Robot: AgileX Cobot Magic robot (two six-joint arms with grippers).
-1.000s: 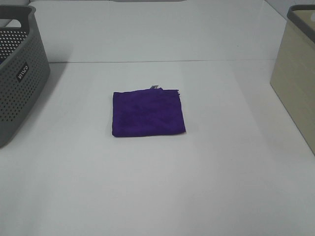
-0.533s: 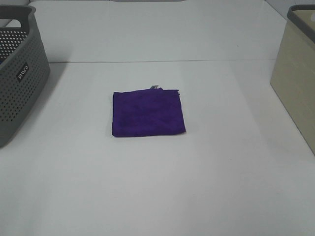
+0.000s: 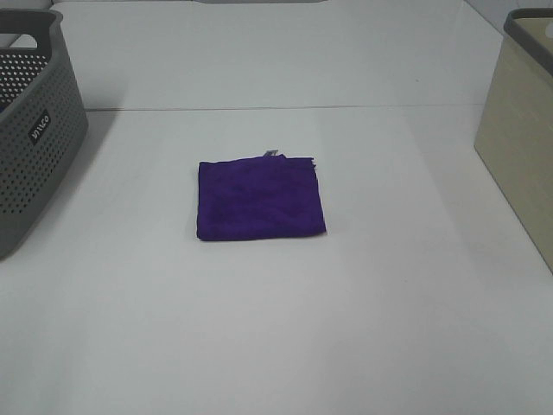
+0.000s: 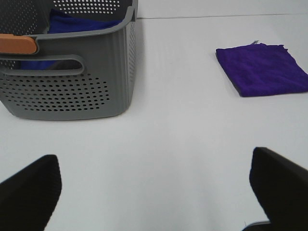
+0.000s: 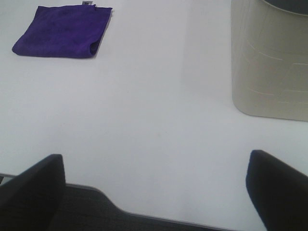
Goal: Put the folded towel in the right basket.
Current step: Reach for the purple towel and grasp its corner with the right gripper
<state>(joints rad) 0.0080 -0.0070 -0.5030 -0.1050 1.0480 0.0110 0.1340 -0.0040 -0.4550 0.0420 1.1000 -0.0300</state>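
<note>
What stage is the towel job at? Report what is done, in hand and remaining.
Done: only the folding. The purple towel lies flat in the middle of the table. In hand: nothing. The left gripper and right gripper are both open, empty and short of the towel. Left: grasp it, carry it to the beige right basket and drop it in.

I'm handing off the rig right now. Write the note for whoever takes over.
Left claw: open, empty, high over the table by the grey basket.
Right claw: open, empty, near the beige right basket.
Folded purple towel: flat mid-table between the baskets, nothing touching it.
Done: nothing yet.
Left: grasp the towel and put it into the right basket.
</note>
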